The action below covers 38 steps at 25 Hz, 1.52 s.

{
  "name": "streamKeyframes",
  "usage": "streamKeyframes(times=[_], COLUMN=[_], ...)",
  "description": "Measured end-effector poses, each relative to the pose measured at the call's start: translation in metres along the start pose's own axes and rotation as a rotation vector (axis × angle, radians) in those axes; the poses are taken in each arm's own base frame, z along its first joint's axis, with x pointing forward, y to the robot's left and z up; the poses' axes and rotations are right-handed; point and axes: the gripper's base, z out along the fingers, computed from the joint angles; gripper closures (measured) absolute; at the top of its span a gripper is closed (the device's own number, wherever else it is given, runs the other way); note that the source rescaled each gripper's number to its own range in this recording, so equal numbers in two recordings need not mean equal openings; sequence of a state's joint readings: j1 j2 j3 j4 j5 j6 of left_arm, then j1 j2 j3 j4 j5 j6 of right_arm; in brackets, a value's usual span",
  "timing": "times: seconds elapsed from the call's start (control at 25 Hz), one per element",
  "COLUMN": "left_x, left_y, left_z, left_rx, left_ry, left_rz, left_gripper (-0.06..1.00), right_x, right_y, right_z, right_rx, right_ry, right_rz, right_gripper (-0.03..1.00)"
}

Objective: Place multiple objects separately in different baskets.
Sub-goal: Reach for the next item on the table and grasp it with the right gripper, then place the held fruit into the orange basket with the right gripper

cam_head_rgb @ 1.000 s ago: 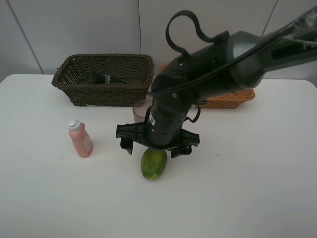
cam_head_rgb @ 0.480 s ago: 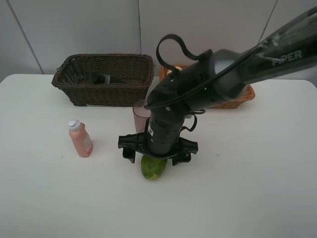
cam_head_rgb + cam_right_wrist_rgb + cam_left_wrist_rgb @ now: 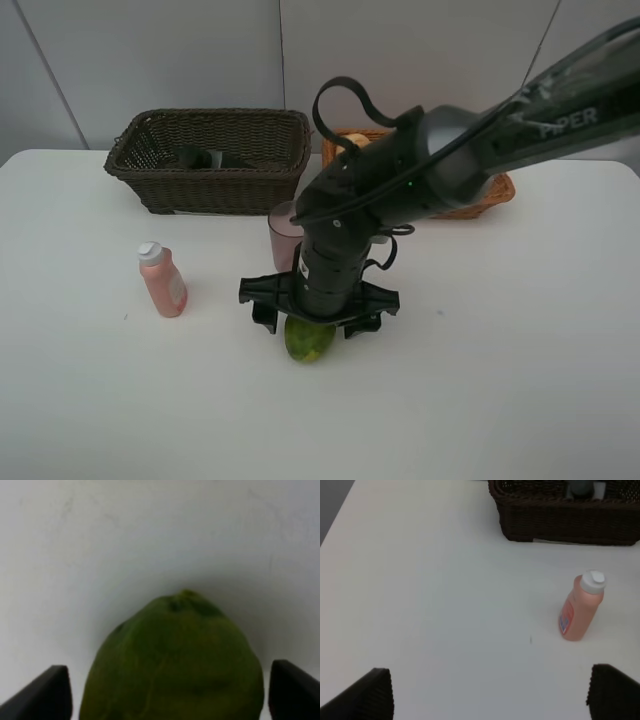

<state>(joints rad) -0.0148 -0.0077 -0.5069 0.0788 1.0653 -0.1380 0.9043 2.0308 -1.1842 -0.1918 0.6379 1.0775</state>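
The green-yellow mango (image 3: 309, 343) lies on the white table, and my right gripper (image 3: 312, 322) is open right over it with one finger on each side. In the right wrist view the mango (image 3: 175, 655) fills the space between the spread fingers of the gripper (image 3: 172, 692). The pink white-capped bottle (image 3: 162, 280) stands to the left and also shows in the left wrist view (image 3: 581, 609). The purplish cup (image 3: 282, 228) stands behind the arm. The dark pump bottle (image 3: 205, 157) lies in the dark brown basket (image 3: 140, 170). My left gripper (image 3: 490, 695) is open and empty, above bare table.
The light orange-tan basket (image 3: 485, 195) sits at the back right, mostly hidden by my right arm; a yellowish item (image 3: 352, 140) peeks out at its left end. The dark basket's wall (image 3: 560, 522) shows in the left wrist view. The white table (image 3: 520, 380) extends around.
My right gripper has lowered and come forward, so its open fingers now straddle the mango. The other objects have not moved.
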Motion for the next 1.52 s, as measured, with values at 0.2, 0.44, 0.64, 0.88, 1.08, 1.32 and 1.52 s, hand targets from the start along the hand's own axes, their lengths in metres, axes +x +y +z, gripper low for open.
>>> streamKeyframes(times=[0.2, 0.44, 0.64, 0.88, 1.08, 1.32, 1.52], left_x=[0.000, 0.000, 0.000, 0.000, 0.000, 0.000, 0.000], left_y=[0.000, 0.000, 0.000, 0.000, 0.000, 0.000, 0.000], left_z=[0.000, 0.000, 0.000, 0.000, 0.000, 0.000, 0.000], left_rx=[0.000, 0.000, 0.000, 0.000, 0.000, 0.000, 0.000], left_ry=[0.000, 0.000, 0.000, 0.000, 0.000, 0.000, 0.000], left_rz=[0.000, 0.000, 0.000, 0.000, 0.000, 0.000, 0.000], left_gripper=[-0.06, -0.06, -0.06, -0.06, -0.06, -0.06, -0.06], right_x=[0.000, 0.000, 0.000, -0.004, -0.017, -0.049, -0.080], right_y=[0.000, 0.000, 0.000, 0.004, 0.008, -0.009, -0.029], right_z=[0.000, 0.000, 0.000, -0.008, -0.036, -0.062, -0.073], right_rx=[-0.001, -0.002, -0.002, 0.009, 0.035, 0.072, 0.088], right_ry=[0.000, 0.002, 0.002, 0.004, -0.008, 0.002, 0.000], right_rz=[0.001, 0.004, 0.004, 0.003, -0.150, -0.266, -0.315], right_gripper=[0.53, 0.53, 0.53, 0.53, 0.53, 0.53, 0.53])
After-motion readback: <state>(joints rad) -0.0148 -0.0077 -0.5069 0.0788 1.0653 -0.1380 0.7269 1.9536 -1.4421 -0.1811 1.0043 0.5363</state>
